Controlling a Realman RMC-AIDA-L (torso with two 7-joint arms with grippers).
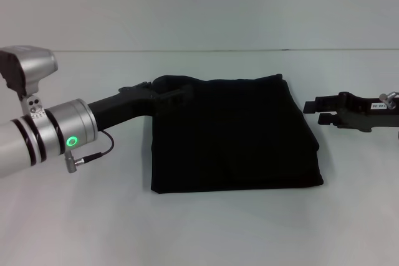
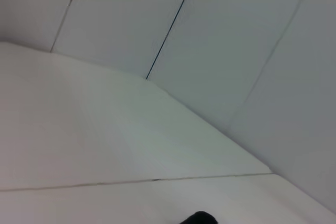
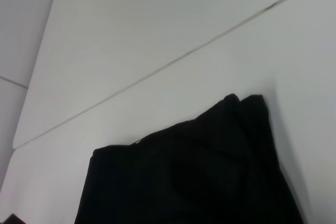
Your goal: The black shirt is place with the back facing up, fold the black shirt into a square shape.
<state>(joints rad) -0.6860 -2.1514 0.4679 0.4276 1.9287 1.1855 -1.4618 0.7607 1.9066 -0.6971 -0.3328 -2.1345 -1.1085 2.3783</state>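
With the white flat tabletop (image 1: 199,228) carrying everything, the large plain black soft-fabric shirt (image 1: 234,135) lies mid-tabletop as a near-square folded bundle; no lettering showing, no clear long axis, slightly wider across than deep, far edge lumpy and the far-left corner raised. Left black end effector (image 1: 167,93) sits at that far-left corner, touching or in the fabric; can't tell how far open or whether it grips cloth. Right black end effector (image 1: 322,112) hangs just right of the shirt, fingers parted, holding nothing. Judgement: final tidy; withdraw sideways, don't drag the corner open.
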